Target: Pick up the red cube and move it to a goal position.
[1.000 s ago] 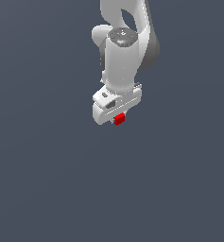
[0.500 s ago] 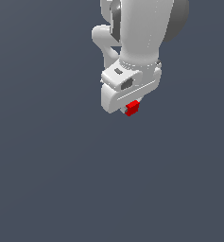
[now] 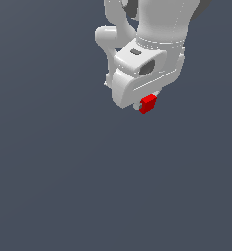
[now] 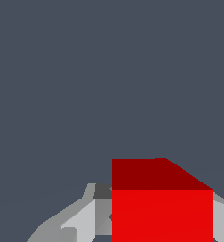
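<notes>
The red cube [image 3: 148,103] is tiny and bright red, held under the white robot hand near the top of the exterior view. My gripper [image 3: 146,105] is shut on the cube, and its fingers are mostly hidden by the white hand body. In the wrist view the red cube [image 4: 161,208] fills the space between the grey fingers [image 4: 85,220], one on each side of it. The cube hangs well above the plain grey floor.
A flat dark grey floor [image 3: 88,186] fills the exterior view. The white arm [image 3: 156,29] comes in from the top edge. No other object shows.
The arm has moved toward the camera and to the exterior view's right with the cube in its grip, so hand and cube look larger.
</notes>
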Tool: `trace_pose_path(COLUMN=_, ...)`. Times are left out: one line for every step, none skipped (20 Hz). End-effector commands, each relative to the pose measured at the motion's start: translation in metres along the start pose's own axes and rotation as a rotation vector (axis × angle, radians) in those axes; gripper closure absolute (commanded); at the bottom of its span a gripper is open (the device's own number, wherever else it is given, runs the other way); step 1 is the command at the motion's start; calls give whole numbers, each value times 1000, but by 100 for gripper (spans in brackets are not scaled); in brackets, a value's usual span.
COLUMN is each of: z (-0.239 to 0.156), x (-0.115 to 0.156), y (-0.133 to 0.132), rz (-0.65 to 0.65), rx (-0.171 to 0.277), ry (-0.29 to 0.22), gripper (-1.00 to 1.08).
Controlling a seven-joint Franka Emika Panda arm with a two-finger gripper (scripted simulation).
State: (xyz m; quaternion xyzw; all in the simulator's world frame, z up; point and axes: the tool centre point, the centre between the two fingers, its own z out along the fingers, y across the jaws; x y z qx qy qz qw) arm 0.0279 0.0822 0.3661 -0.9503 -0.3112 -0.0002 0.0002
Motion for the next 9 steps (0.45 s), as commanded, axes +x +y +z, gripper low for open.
trace_pose_path(z=-7, x=4, y=0, rz=0, rx=0, ry=0, gripper=108)
trace_pose_path(z=-9, x=5, y=-1, rz=0, rx=0, ry=0, gripper=108)
trace_pose_path(z=-11, x=6, y=-1, rz=0, rx=0, ry=0, gripper=108)
trace_pose_path(z=-12, x=7, y=-1, rz=0, rx=0, ry=0, gripper=108)
trace_pose_path(z=-13, x=7, y=-1, rz=0, rx=0, ry=0, gripper=108)
trace_pose_path(z=-14, x=8, y=-1, rz=0, rx=0, ry=0, gripper=108)
trace_pose_path(z=-14, x=8, y=-1, rz=0, rx=0, ry=0, gripper=108)
trace_pose_path(z=-14, x=8, y=0, rz=0, rx=0, ry=0, gripper=108)
trace_pose_path(z=-14, x=8, y=0, rz=0, rx=0, ry=0, gripper=108)
